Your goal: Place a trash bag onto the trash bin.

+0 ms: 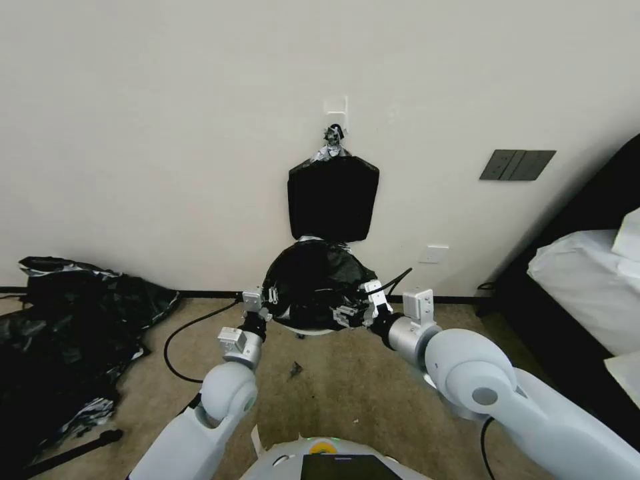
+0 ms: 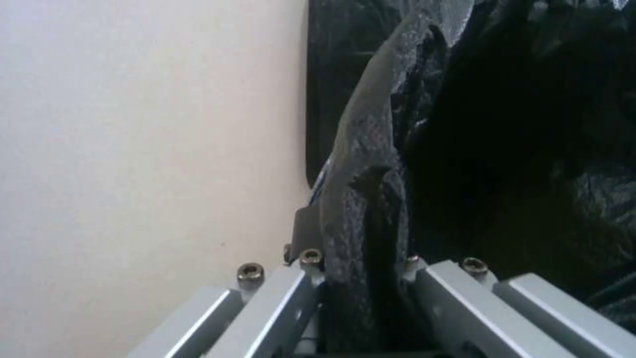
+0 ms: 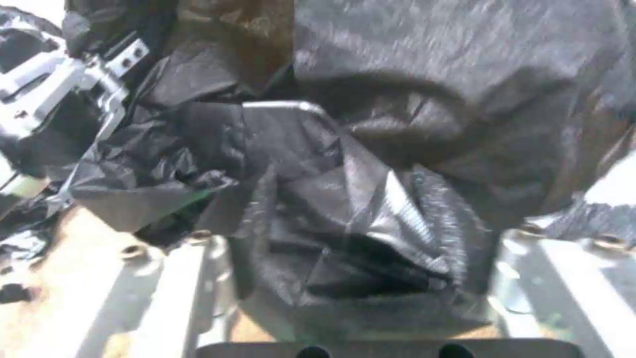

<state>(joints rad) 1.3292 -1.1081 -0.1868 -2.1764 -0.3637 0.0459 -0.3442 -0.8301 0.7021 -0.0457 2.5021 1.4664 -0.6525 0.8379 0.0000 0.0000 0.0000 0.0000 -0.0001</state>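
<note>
Wall (image 1: pixel 167 133), pale and bare, fills the background of the head view, with brown carpet (image 1: pixel 333 387) running up to its dark baseboard. On the robot's left, a large heap of black plastic sheeting (image 1: pixel 60 333) sprawls across the floor, and on its right the corner of a white-covered bed (image 1: pixel 587 280) juts in beside a dark frame. Two grey-white arms reach forward from the robot's body toward the middle of the scene, where the trash bag (image 1: pixel 313 283), glossy, black and wrinkled, is spread over the top of the trash bin (image 1: pixel 310 329); only a pale sliver of the bin's lower edge peeks out under the plastic, standing on the carpet close to the wall. The left gripper (image 1: pixel 261 308) sits at the bag's left edge and the right gripper (image 1: pixel 357 308) at its right edge, each level with the bin's rim. In the left wrist view, the left gripper (image 2: pixel 361 298) has its fingers drawn in close on a fold of the bag (image 2: pixel 371 199) that rises between them. In the right wrist view, the right gripper (image 3: pixel 357 298) has a bunched wad of the bag (image 3: pixel 371 219) between its fingers, with the other gripper visible farther off across the plastic. Above the bin, a flat black stack of bags (image 1: pixel 333 199) hangs against the wall from a small white hook (image 1: pixel 336 110). A dark switch plate (image 1: pixel 517 165) and a white outlet (image 1: pixel 437 254) are fixed to the wall on the right, and a black cable (image 1: pixel 183 340) loops over the carpet.
</note>
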